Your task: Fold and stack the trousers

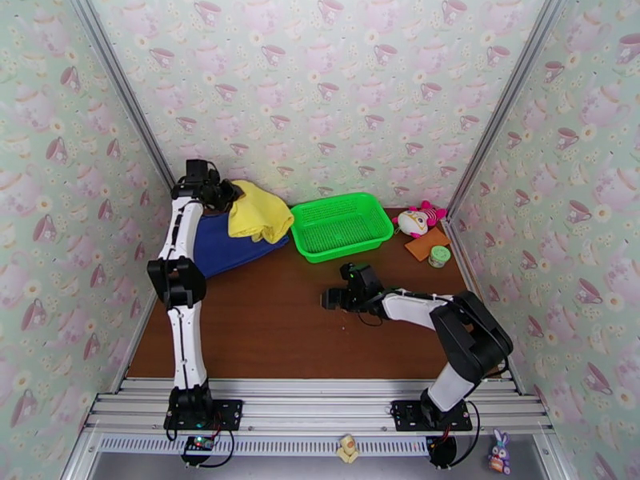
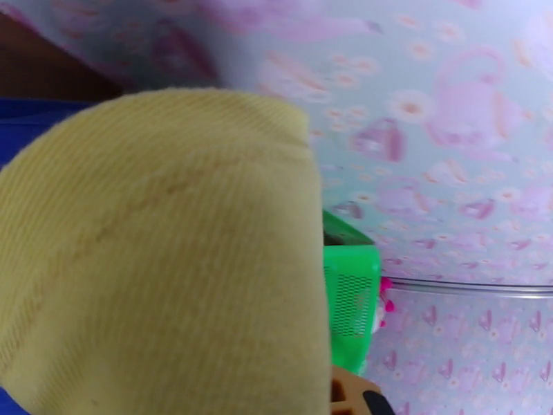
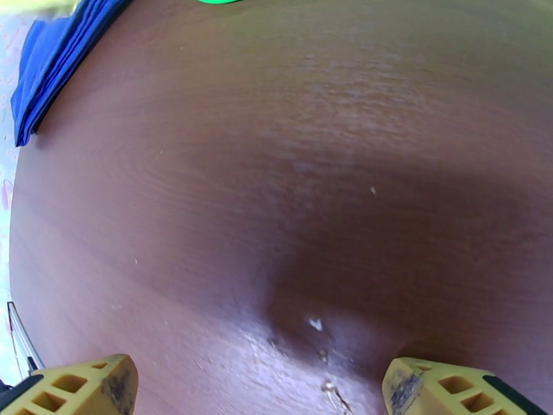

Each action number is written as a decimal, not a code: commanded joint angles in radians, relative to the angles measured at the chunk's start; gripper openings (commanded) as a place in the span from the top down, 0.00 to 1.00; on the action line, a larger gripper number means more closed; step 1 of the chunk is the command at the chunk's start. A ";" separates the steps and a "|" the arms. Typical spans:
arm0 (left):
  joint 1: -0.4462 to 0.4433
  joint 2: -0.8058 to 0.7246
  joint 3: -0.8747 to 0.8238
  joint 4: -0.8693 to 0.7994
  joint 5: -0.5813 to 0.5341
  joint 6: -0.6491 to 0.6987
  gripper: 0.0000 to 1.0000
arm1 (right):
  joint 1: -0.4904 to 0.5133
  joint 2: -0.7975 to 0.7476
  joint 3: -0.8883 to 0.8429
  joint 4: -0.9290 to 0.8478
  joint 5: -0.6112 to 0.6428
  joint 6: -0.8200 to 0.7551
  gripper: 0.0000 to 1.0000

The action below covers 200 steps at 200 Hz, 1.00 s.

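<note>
One bunch of trousers (image 1: 260, 211) hangs, apparently pinched, in the left gripper (image 1: 228, 195) above blue cloth (image 1: 228, 248); right gripper (image 3: 263, 382) gapes empty.

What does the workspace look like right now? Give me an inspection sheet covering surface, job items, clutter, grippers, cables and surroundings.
Surface: brown wooden table, bare in the middle, a few small specks.
Job's things: yellow trousers bunched at far left, hanging above a dark blue folded cloth.
Clutter: empty green basket; plush toy, brown card and small jar at far right.
Grippers: left gripper apparently shut on the trousers' edge; right gripper open over bare table.
Cables: black leads at the arm bases, off the table.
Surroundings: teacup-patterned walls, metal frame.
</note>
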 commanded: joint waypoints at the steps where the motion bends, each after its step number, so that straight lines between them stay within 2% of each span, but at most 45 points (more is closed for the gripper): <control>1: -0.003 -0.025 -0.002 -0.030 -0.028 0.105 1.00 | 0.011 0.163 0.060 0.110 -0.069 -0.015 0.00; 43: 0.032 -0.031 0.021 -0.124 -0.154 0.209 1.00 | 0.022 0.190 0.106 0.098 -0.070 -0.006 0.01; 89: 0.113 -0.051 0.057 -0.254 -0.409 0.295 1.00 | 0.032 0.198 0.107 0.081 -0.065 -0.003 0.01; 135: 0.170 0.023 0.067 -0.231 -0.405 0.445 0.98 | 0.043 0.228 0.134 0.072 -0.066 0.003 0.01; 149: 0.167 0.022 0.050 -0.198 -0.444 0.476 0.97 | 0.044 0.241 0.146 0.069 -0.068 0.003 0.01; 155: 0.164 0.018 0.035 -0.177 -0.459 0.483 0.94 | 0.045 0.248 0.151 0.067 -0.068 0.003 0.01; 165: 0.163 0.007 -0.012 -0.131 -0.491 0.488 0.78 | 0.046 0.257 0.159 0.065 -0.071 0.006 0.01; 171: 0.162 0.002 -0.036 -0.104 -0.509 0.490 0.73 | 0.047 0.263 0.164 0.064 -0.074 0.007 0.01; 184: 0.159 -0.002 -0.058 -0.064 -0.561 0.519 0.70 | 0.049 0.269 0.169 0.063 -0.076 0.008 0.01; 200: 0.146 -0.036 -0.084 -0.014 -0.728 0.564 0.64 | 0.054 0.267 0.168 0.059 -0.074 0.011 0.01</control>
